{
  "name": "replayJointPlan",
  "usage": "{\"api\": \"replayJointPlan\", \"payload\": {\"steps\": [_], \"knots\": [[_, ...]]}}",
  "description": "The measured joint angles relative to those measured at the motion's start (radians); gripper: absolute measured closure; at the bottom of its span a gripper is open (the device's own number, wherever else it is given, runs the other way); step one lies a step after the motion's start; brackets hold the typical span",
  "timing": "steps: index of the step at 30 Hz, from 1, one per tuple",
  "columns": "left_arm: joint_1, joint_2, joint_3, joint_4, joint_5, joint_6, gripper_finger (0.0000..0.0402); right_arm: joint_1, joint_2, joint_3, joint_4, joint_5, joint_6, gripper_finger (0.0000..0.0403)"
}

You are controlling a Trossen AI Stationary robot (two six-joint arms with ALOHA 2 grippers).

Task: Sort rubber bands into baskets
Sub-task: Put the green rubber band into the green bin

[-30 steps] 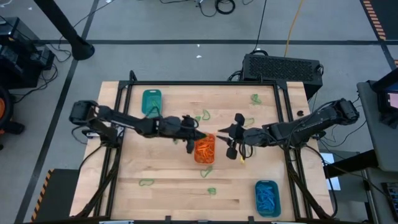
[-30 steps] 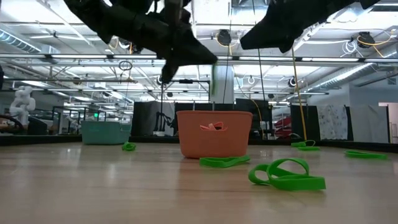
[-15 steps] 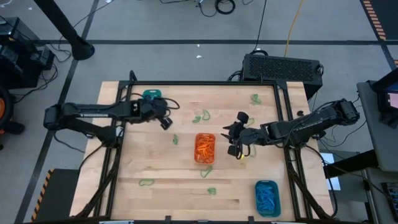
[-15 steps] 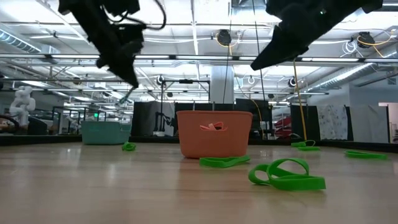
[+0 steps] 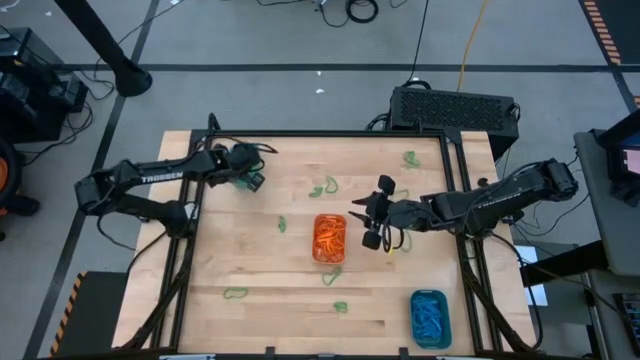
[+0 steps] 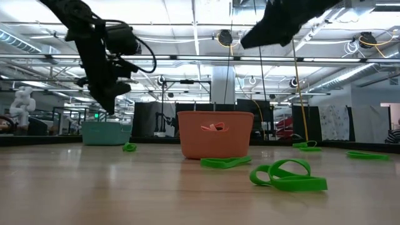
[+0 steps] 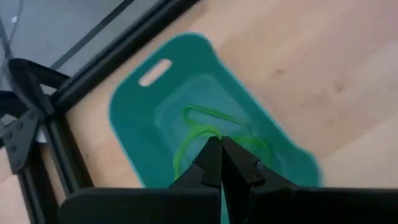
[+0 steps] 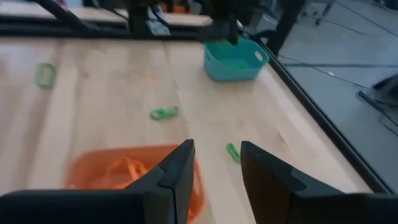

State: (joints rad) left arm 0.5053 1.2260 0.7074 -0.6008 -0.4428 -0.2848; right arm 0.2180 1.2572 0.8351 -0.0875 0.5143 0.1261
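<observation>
Table: pale wood planks (image 5: 260, 270), black metal frame around the edge, grey floor beyond.
Baskets: three rounded-rectangular plastic trays with shallow walls. Orange basket (image 5: 329, 238) mid-table, full of orange bands. Teal basket (image 7: 155, 106) at the far left corner, slot handle in its rim, thin green loops inside. Blue basket (image 5: 430, 318) at the near right corner, holds blue bands.
Loose rubber bands: thin green loops scattered on the wood, e.g. near the far edge (image 5: 323, 187), one between the far teal and orange baskets (image 5: 282, 225), two close in the low view (image 6: 289, 175).
Left gripper (image 5: 250, 180): over the far-left teal basket, jaws clenched tip to tip; whether a band is pinched, can't tell.
Right gripper (image 5: 372, 215): above the table just right of the orange basket, jaws parted, nothing between them.
</observation>
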Motion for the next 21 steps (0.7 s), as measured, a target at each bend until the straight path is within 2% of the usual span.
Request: {"api": "replayJointPlan", "payload": {"steps": [6,14,21], "knots": [[0.038,0.015,0.0,0.018,0.036,0.013,0.0381,0.031,0.0,0.048,0.002,-0.049,-0.018,0.028],[0.039,0.014,0.0,0.029,0.045,0.029,0.0326,0.038,0.0,0.056,-0.002,-0.049,-0.011,0.028],[0.038,0.014,0.0,0.096,0.019,0.061,0.0284,0.066,0.0,0.056,-0.096,-0.076,0.035,0.028]]}}
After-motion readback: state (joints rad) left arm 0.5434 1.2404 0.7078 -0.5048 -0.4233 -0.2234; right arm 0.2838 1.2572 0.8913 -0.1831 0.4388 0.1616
